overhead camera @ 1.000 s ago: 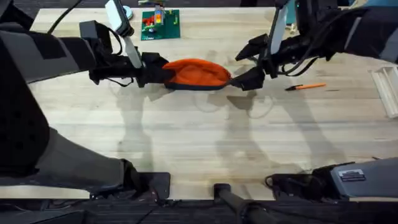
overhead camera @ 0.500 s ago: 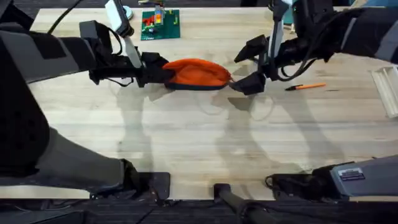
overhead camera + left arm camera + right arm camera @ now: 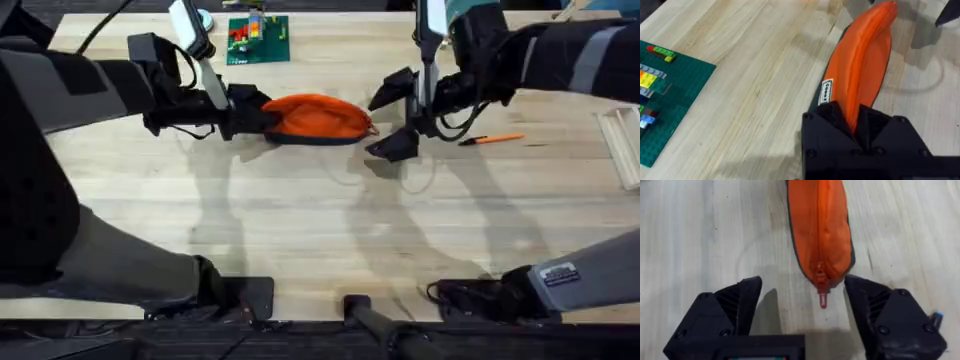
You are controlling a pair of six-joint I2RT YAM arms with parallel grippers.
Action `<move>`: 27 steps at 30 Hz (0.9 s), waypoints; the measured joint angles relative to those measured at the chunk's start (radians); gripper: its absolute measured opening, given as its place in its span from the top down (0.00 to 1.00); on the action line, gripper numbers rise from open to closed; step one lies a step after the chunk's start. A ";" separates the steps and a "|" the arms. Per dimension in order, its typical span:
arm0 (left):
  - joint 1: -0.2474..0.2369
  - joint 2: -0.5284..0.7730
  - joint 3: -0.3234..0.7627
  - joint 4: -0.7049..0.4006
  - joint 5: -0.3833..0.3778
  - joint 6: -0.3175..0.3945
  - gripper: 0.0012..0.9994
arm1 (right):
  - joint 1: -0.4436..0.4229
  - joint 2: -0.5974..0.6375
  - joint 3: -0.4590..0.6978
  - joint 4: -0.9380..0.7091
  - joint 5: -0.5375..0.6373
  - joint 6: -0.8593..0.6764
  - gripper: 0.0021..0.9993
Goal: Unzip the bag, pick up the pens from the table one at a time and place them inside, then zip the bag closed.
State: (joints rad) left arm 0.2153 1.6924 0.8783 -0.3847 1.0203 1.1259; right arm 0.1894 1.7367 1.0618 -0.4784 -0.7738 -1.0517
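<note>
The left end effector (image 3: 856,131) clamps the bag (image 3: 315,118) to steady it; the right end effector (image 3: 807,311), spread wide, straddles the pull tab (image 3: 823,300) for unzipping.

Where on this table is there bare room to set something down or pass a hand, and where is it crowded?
Free: the broad stretch of table between the orange bag and the arm bases. Also the patch on the near side of the orange pen.

Crowded: the far strip, where the left gripper clamps the bag's end, the open right gripper sits at its zipper tab, with a green brick plate behind.
</note>
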 joint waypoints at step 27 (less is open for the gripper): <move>0.000 0.000 0.000 0.014 -0.004 0.000 0.96 | 0.029 0.054 0.002 0.091 0.028 -0.019 0.38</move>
State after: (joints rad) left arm 0.2153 1.6924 0.8783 -0.3708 1.0161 1.1263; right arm 0.2188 1.7910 1.0634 -0.3875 -0.7455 -1.0706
